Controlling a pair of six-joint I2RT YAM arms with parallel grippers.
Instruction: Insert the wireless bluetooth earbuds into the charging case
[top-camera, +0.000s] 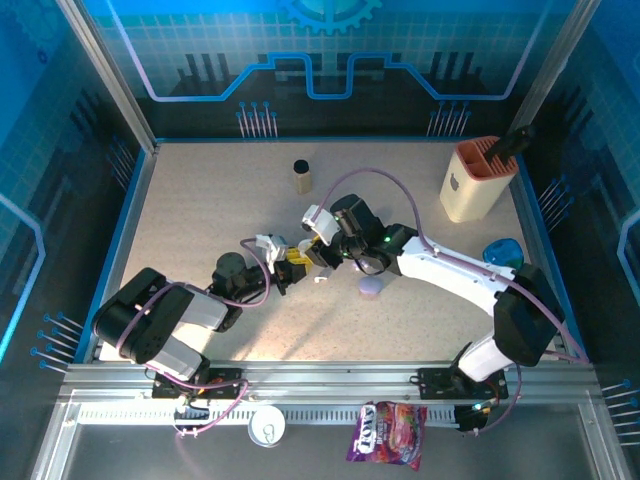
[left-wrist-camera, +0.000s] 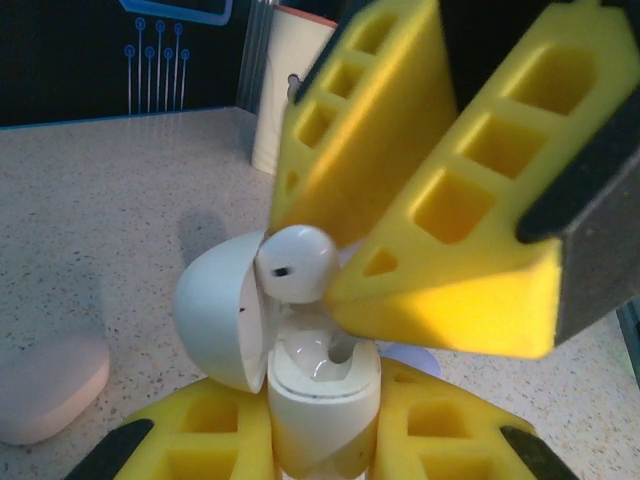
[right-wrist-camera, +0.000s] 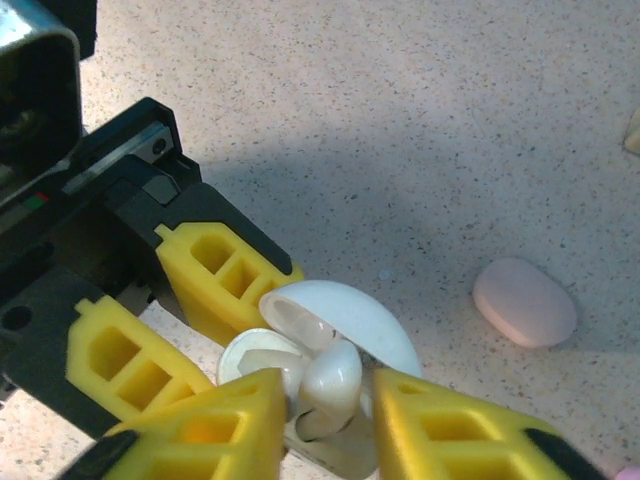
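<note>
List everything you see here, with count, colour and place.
charging case: one, white, lid open, in left end effector
earbud: one, white, above case, at right end effector
pebble case: one, pale pink, on table
bottle: one, black-capped, far centre
holder: one, peach, far right
blue object: one, right side
snack bag: one, purple, near rail
puck: one, white, near rail
left end effector: one, yellow, shut on charging case
right end effector: one, yellow, flanking earbud

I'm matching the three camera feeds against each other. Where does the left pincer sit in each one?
Top external: left pincer just left of centre, mid-table.
Left wrist: bottom edge, yellow fingers rising either side.
Right wrist: left side, reaching in towards centre.
Shared landmark: the open white charging case it clamps.
</note>
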